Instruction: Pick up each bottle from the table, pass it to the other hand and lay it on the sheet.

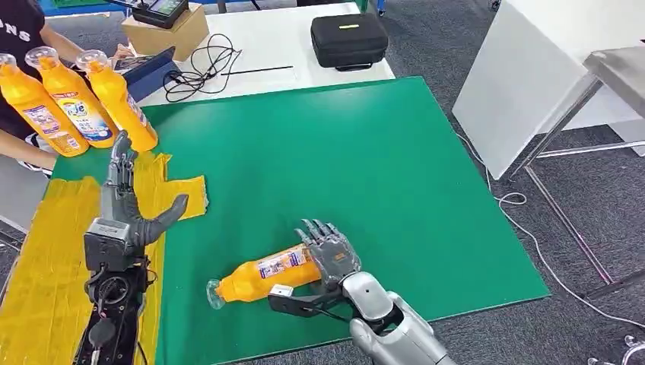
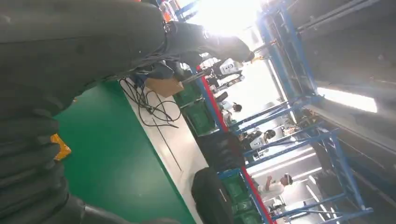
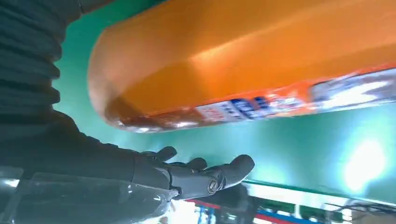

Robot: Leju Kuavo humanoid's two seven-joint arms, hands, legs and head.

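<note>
An orange bottle (image 1: 258,277) with a printed label lies on its side on the green mat (image 1: 365,167), neck pointing toward my left. My right hand (image 1: 331,255) is at the bottle's base, fingers spread over it and thumb below it, not closed around it. In the right wrist view the bottle (image 3: 243,60) runs across the top while the fingers (image 3: 205,175) stretch out below it. My left hand (image 1: 125,209) hovers open above the yellow sheet (image 1: 46,251), fingers pointing away and thumb out. Three more orange bottles (image 1: 76,99) stand upright at the far left.
A person (image 1: 19,30) stands behind the upright bottles. On the white table beyond the mat are a black case (image 1: 348,39), black cables (image 1: 201,65) and a cardboard box (image 1: 163,30). A white panel (image 1: 525,84) and a metal table frame stand to the right.
</note>
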